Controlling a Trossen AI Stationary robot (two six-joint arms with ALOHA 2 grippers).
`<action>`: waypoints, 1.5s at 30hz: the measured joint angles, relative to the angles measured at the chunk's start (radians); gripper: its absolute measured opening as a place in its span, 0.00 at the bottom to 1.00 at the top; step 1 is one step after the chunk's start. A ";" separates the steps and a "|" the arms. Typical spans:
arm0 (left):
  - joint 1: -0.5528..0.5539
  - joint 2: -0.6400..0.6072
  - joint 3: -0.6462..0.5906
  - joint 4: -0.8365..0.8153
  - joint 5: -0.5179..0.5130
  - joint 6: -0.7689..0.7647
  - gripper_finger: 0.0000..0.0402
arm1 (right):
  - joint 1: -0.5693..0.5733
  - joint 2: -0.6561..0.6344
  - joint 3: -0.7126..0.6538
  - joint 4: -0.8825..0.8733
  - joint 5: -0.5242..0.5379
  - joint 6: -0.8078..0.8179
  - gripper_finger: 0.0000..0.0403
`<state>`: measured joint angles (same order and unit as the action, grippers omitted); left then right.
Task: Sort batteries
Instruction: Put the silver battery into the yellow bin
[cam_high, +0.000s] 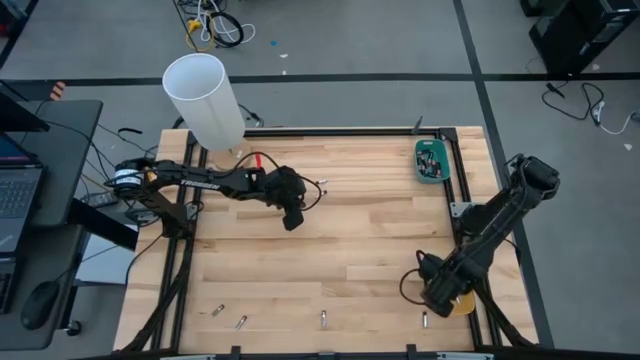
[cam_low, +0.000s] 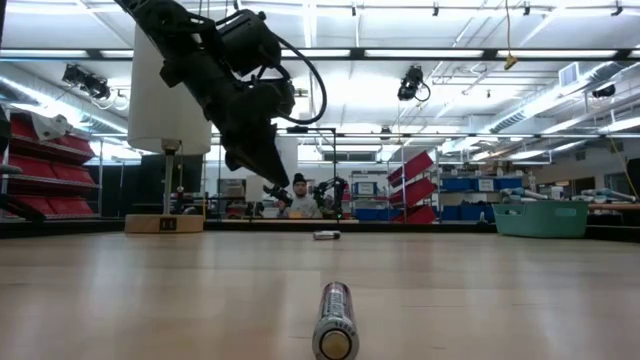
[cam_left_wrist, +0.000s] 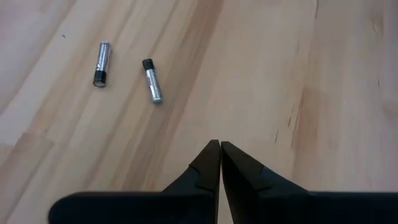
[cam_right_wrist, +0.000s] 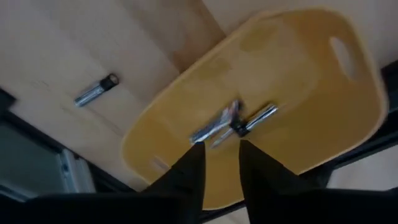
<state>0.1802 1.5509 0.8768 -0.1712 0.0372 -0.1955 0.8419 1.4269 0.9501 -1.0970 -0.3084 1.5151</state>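
Several small silvery batteries lie on their sides along the table's near edge: battery, battery, battery and battery. My left gripper hangs shut above the table's middle left, clear of the wood; its wrist view shows the shut gripper and two batteries farther off. My right gripper is open over the yellow tray at the near right corner, just above two batteries lying in it. Another battery lies on the wood beside the tray.
A teal tray with small items sits at the far right edge. A tall white cylinder stands at the far left corner. The low view shows one battery close by and another farther back. A person sits far behind the table.
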 joint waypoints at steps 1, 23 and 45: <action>0.000 0.000 0.000 0.004 0.000 0.000 0.08 | 0.008 0.000 0.000 0.021 0.000 0.021 0.24; -0.003 0.000 0.000 0.203 -0.003 -0.083 0.08 | 0.094 0.362 0.212 0.467 0.049 0.545 0.26; -0.005 0.000 0.000 0.197 -0.003 -0.092 0.08 | 0.029 0.420 0.242 0.217 -0.017 0.760 0.26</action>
<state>0.1757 1.5509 0.8772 0.0261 0.0345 -0.2870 0.8708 1.8471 1.1924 -0.8796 -0.3249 2.2751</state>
